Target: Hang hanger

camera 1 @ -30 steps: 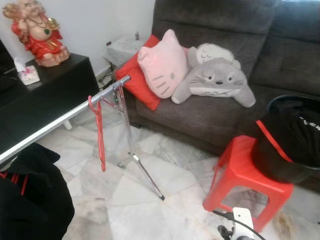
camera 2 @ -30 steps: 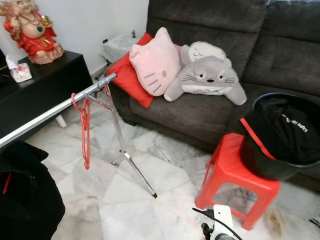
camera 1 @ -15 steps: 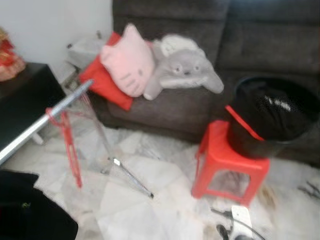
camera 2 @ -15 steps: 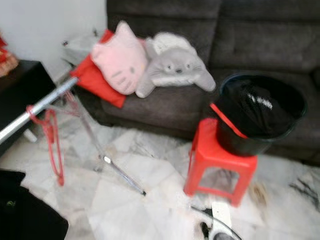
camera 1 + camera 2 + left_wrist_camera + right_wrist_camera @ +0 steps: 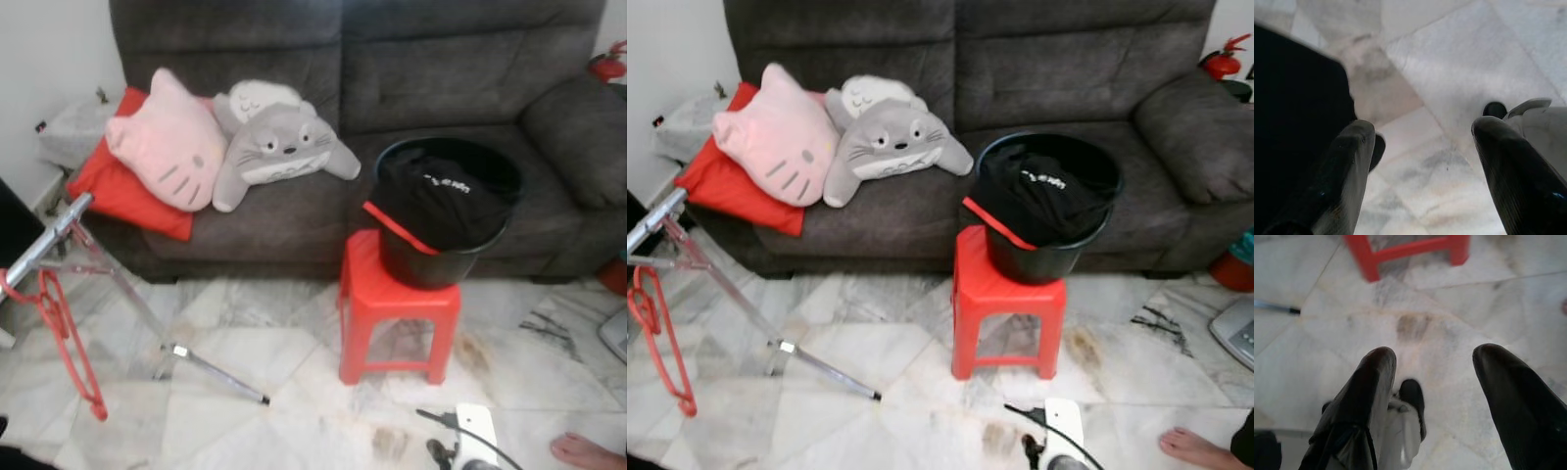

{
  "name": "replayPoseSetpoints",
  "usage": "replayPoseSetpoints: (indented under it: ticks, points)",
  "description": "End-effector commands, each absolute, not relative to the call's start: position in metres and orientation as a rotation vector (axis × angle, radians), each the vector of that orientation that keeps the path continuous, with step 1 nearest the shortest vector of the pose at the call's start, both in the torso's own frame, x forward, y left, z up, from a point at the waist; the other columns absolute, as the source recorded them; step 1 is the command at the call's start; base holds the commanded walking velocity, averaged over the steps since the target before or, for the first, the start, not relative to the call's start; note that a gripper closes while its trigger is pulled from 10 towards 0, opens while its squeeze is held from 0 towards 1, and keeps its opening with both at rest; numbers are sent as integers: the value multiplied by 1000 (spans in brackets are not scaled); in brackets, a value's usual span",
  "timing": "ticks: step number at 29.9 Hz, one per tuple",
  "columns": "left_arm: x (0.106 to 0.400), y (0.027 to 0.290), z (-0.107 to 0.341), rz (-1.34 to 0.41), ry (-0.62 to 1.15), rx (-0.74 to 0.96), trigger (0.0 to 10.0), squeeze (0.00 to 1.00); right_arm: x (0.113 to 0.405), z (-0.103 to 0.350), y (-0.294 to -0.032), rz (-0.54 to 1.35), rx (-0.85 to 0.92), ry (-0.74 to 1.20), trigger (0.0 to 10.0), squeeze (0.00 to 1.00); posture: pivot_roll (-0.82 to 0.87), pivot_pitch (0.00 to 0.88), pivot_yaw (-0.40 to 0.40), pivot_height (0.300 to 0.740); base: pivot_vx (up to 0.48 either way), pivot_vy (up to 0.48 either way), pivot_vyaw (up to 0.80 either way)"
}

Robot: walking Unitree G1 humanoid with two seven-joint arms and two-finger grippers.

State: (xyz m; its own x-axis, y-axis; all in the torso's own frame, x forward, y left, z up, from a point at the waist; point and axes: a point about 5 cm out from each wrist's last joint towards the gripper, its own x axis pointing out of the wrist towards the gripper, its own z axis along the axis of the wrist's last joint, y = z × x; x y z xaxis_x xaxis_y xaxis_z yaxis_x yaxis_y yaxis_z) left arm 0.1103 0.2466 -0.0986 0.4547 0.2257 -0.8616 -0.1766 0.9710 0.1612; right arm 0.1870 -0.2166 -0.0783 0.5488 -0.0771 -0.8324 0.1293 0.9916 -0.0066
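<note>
The hanger [image 5: 59, 343] already hangs upright on the rail [image 5: 44, 245], nearer the left gripper [image 5: 1420, 147]; both grippers' fingers are being held apart, with the right gripper [image 5: 1435, 382] further away.

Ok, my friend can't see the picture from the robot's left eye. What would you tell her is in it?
A red stool on a marble floor holds a black bucket of dark clothes, in front of a grey sofa with a pink cat cushion and a grey plush. At left, a red hanger hangs on a silver rail.

Open marble floor [image 5: 294, 333] lies between the rack's splayed leg [image 5: 211, 367] and the red stool [image 5: 397, 313]. The stool carries a black bucket [image 5: 441, 235] just before the sofa [image 5: 392, 88]. A person's foot [image 5: 588, 450] sits at the floor's right edge.
</note>
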Motion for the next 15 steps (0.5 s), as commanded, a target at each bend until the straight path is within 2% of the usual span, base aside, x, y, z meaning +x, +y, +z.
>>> replayPoseSetpoints:
  ticks: [1,8,15]
  points:
    - [102,251,-100,253,1105,68,10000,0,185,-81,-209,-116,81,994,10000,0,-172,0,104,740,0,0,-700]
    - [104,251,-99,260,1097,57,10000,0,186,-80,-209,-119,85,991,10000,0,-171,0,104,740,0,0,-698]
    - [105,248,-100,271,1082,12,10000,0,187,-79,-210,-120,84,981,10000,0,-172,0,98,740,0,0,0]
